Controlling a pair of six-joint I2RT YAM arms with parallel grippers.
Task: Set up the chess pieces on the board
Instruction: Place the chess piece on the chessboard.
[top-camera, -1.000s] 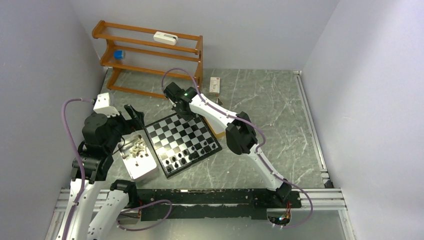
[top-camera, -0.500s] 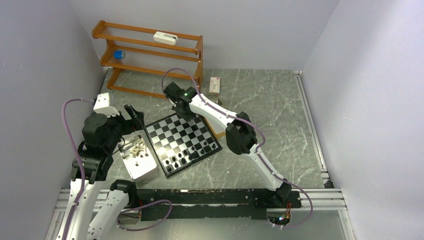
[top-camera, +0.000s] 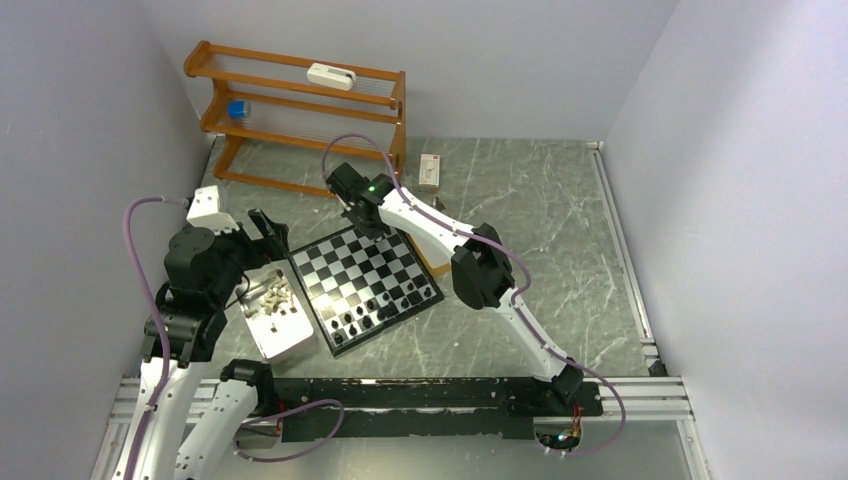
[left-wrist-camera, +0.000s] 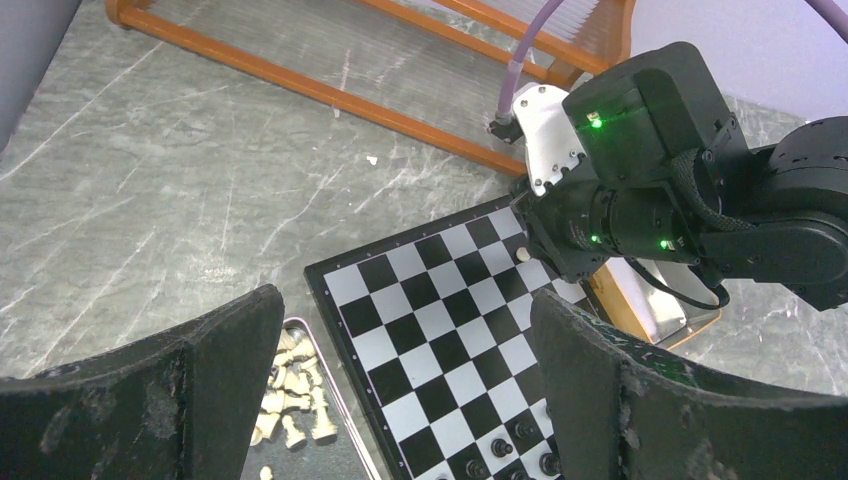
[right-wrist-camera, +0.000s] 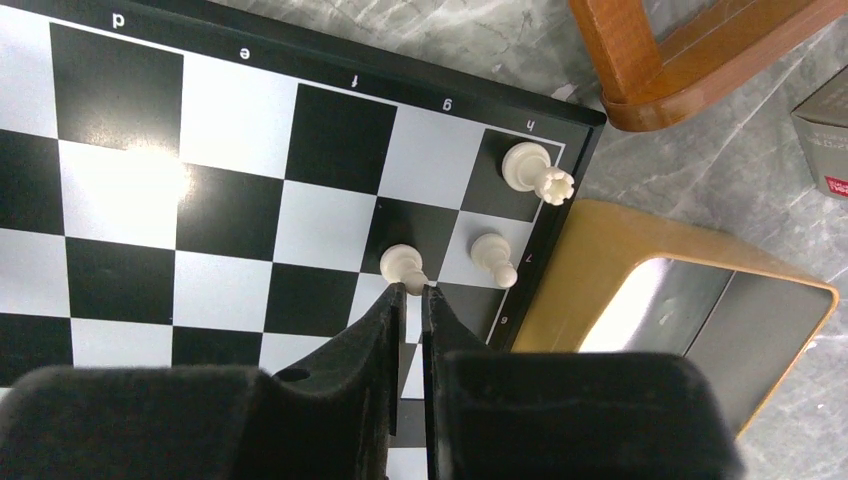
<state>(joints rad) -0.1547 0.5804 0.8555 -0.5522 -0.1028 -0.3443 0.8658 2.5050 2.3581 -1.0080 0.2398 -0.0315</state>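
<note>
Even bright light; glare patch on board (right-wrist-camera: 120, 180) (white squares); near fingers (right-wrist-camera: 378, 335) blurred.

The right gripper (right-wrist-camera: 410, 292), its fingertips pinching a white pawn (right-wrist-camera: 400, 263), shifts slightly outward and left toward the wooden rack (top-camera: 400, 120) (a small drift, seen from above). Its purple cable (top-camera: 345, 139) loop swings left with it.
</note>
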